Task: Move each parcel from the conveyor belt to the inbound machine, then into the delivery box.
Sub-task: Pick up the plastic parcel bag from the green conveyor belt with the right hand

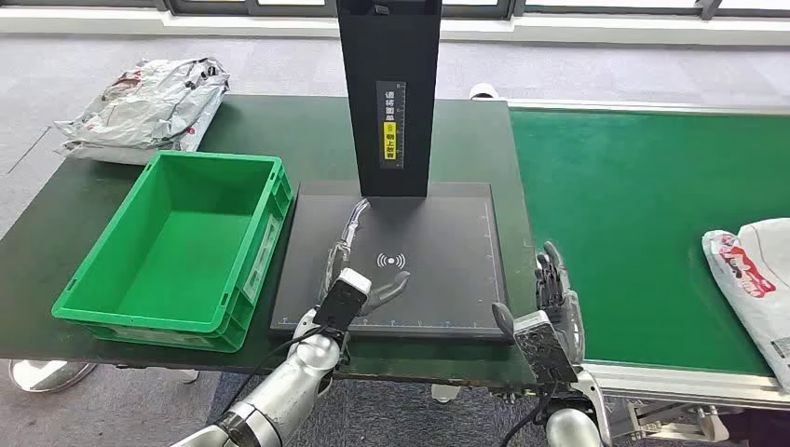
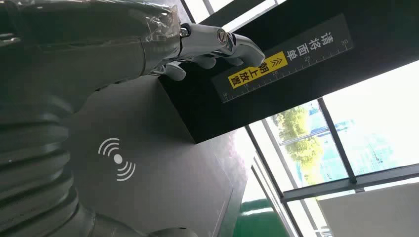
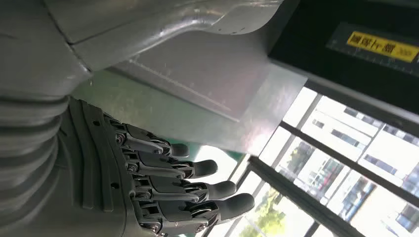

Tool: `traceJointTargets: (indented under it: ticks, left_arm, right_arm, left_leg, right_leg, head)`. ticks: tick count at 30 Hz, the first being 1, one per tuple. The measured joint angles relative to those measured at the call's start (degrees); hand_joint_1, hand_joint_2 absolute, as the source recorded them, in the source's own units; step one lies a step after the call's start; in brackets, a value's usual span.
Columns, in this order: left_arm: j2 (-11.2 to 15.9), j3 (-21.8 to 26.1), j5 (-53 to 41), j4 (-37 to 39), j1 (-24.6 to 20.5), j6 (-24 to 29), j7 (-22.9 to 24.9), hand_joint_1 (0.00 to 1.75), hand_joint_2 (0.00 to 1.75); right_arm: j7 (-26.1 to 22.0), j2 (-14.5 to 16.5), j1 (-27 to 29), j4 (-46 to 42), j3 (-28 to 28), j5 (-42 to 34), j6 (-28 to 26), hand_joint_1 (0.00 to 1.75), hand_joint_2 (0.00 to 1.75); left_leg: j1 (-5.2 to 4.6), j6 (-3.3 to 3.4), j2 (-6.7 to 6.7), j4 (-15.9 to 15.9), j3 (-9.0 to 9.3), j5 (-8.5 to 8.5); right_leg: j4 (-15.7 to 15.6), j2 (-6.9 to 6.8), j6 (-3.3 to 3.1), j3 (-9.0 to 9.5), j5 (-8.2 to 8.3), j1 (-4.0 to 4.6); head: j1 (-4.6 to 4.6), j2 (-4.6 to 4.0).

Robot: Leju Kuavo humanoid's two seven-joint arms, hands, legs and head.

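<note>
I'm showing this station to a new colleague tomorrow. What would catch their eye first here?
Probably the bright green crate, empty, at the table's left, beside the dark scan pad with its tall black post. Next, the green conveyor belt on the right, with a white parcel at its far right edge. Both the left hand and the right hand are empty, fingers apart.

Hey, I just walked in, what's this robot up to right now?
It is sorting parcels, but neither hand holds one at the moment. The left hand is open over the black scanner pad, and the right hand is open at the edge of the green conveyor belt. One parcel waits on the belt. The green box is empty, and another parcel lies behind it.
</note>
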Motion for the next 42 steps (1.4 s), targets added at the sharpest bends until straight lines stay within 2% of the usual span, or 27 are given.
traceJointTargets:
  ticks: [11,15,20,27,33,39,42]
  left_arm:
    - [-1.2,0.0,-0.5,1.6,-1.9,0.1,0.2,0.00,1.75]
    - [-1.6,0.0,-0.6,2.5,-2.7,0.2,0.2,0.00,1.75]
    - [-2.7,0.0,-2.0,4.4,-4.1,1.4,1.2,0.00,1.75]
    - [-4.6,0.0,-3.0,7.3,-5.5,4.7,1.3,0.00,1.75]
    - [-5.1,0.0,-2.3,9.5,-6.9,7.7,1.1,0.00,1.75]
    - [-4.9,0.0,-4.0,11.5,-7.9,14.4,0.6,0.00,1.75]
    - [-4.2,0.5,-1.2,11.8,-8.0,12.8,0.1,0.00,1.75]
  right_arm:
    - [2.8,0.3,-3.0,3.6,-5.0,2.0,-3.1,0.00,1.75]
    - [4.9,0.2,-3.9,5.7,-6.8,5.5,-5.9,0.00,1.75]
    - [10.2,-0.1,-6.8,12.0,-9.8,13.9,-10.6,0.00,1.75]
    - [18.1,-2.0,-12.7,26.3,-14.5,29.8,-19.1,0.00,1.75]
    - [24.9,-4.0,-17.9,37.2,-19.5,44.2,-20.2,0.00,1.75]
    - [31.2,-5.7,-23.3,45.8,-23.3,53.9,-20.3,0.00,1.75]
    - [32.6,-6.5,-25.6,49.4,-24.4,55.8,-20.3,0.00,1.75]
  left_leg:
    - [-0.01,0.01,-0.02,0.0,0.00,0.01]
    - [-0.01,0.01,-0.02,0.0,0.00,0.01]
    - [-0.02,0.01,-0.02,0.0,0.00,0.00]
    - [-0.06,0.04,-0.03,0.0,0.00,0.02]
    - [-0.07,0.05,-0.01,0.0,0.00,0.03]
    - [-0.07,0.06,-0.03,0.0,-0.01,0.04]
    - [-0.07,0.06,-0.03,0.0,-0.01,0.04]
  right_leg:
    - [0.0,0.00,0.01,0.01,0.01,-0.01]
    - [0.0,0.00,0.01,0.01,0.01,-0.01]
    - [0.0,0.00,0.01,0.01,0.01,-0.02]
    - [0.0,0.00,0.06,0.01,0.05,-0.09]
    - [0.0,0.01,0.06,0.00,0.05,-0.11]
    - [0.0,0.00,0.06,0.01,0.05,-0.11]
    - [0.0,0.01,0.06,0.01,0.05,-0.11]
  head:
    - [0.00,0.00]
    - [0.00,0.00]
    - [0.00,0.00]
    - [0.00,-0.01]
    - [0.00,0.01]
    - [0.00,-0.01]
    - [0.00,0.00]
